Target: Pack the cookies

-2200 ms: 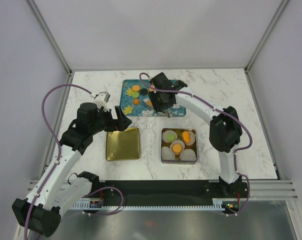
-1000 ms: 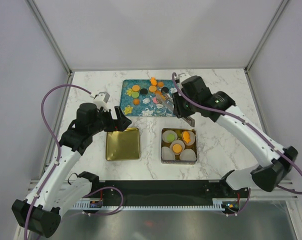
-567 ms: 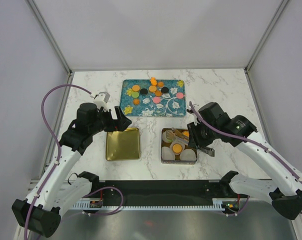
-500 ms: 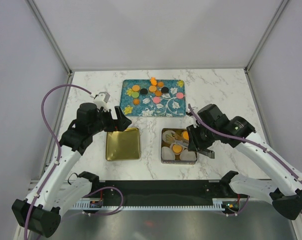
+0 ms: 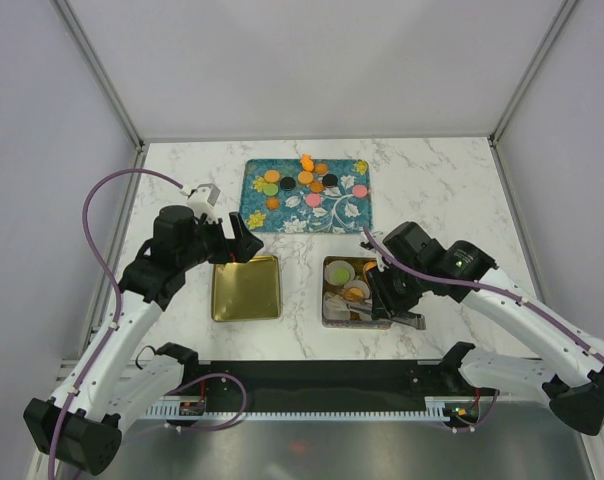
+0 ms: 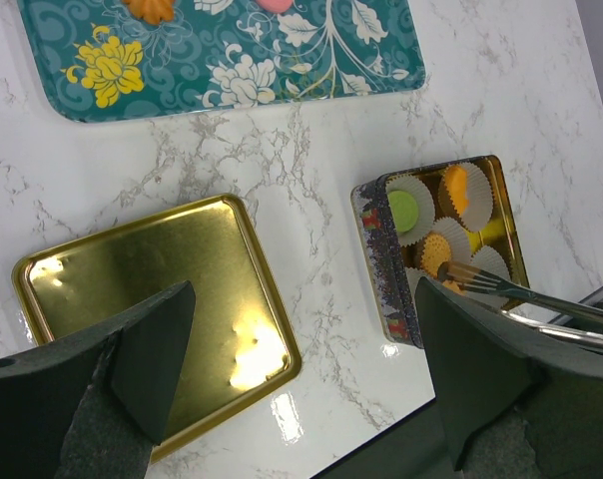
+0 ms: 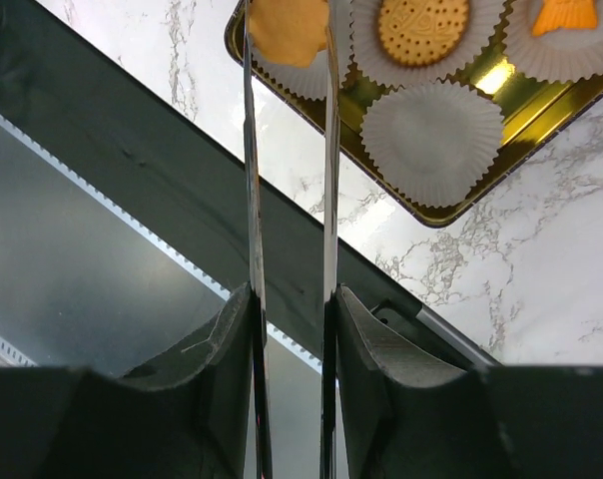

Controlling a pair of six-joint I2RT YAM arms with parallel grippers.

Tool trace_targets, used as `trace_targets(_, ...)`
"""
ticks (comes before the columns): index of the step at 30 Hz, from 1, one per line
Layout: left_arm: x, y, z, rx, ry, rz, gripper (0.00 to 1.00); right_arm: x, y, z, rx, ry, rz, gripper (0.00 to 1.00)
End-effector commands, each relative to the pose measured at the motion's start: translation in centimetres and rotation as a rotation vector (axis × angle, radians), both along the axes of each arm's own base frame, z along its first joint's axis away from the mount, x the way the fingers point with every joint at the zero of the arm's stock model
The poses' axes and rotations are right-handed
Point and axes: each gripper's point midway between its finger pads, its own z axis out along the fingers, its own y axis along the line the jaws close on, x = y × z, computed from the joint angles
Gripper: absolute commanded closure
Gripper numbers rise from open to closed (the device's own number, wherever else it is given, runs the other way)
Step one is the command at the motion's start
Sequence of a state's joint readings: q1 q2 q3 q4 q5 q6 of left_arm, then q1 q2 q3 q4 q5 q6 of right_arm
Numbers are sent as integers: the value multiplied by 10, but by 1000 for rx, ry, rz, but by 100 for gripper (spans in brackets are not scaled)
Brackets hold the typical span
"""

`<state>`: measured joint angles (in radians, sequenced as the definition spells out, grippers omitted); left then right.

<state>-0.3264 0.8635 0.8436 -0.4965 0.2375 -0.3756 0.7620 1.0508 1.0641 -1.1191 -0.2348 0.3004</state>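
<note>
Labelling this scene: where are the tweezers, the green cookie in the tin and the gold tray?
tweezers (image 7: 328, 180): right wrist view, right blade.
green cookie (image 6: 403, 208): left wrist view, its centre.
gold tray (image 5: 246, 288): top view, bare middle.

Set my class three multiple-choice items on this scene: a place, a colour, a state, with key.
1. The teal tray lies: A between the arm bases; B beyond the tin; C on a lid.
2. Besides orange ones, the tin shows a cookie that is: A pink; B black; C green.
3. The left end effector is: A open; B shut on tongs; C shut on a biscuit.
Key: B, the top view shows it past the tin; C, seen in a paper cup; A, its fingers stand wide apart.
</note>
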Motion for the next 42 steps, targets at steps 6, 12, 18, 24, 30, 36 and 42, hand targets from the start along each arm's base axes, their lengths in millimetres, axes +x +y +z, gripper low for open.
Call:
trace_targets(6, 1, 0, 2, 16, -24, -21, 0, 4, 9, -5, 9, -18, -8, 69)
trace_targets(12, 1, 0, 1, 18, -20, -21, 0, 3, 7, -11, -4, -13, -8, 64)
trace_targets(18, 1, -1, 1, 16, -19, -24, 0, 3, 7, -11, -3, -21, -7, 55)
trace_targets(24, 1, -1, 1, 17, -22, -24, 0, 3, 8, -10, -1, -22, -3, 52)
trace_targets(30, 1, -1, 2, 16, -23, -26, 0, 4, 8, -10, 3, -24, -4, 47)
trace_targets(36, 0, -1, 3, 15, -26, -26, 0, 6, 9, -7, 7, -33, -11, 46)
trace_targets(42, 0, -1, 3, 12, -25, -28, 0, 25, 13, 27, 23, -126, -34, 57)
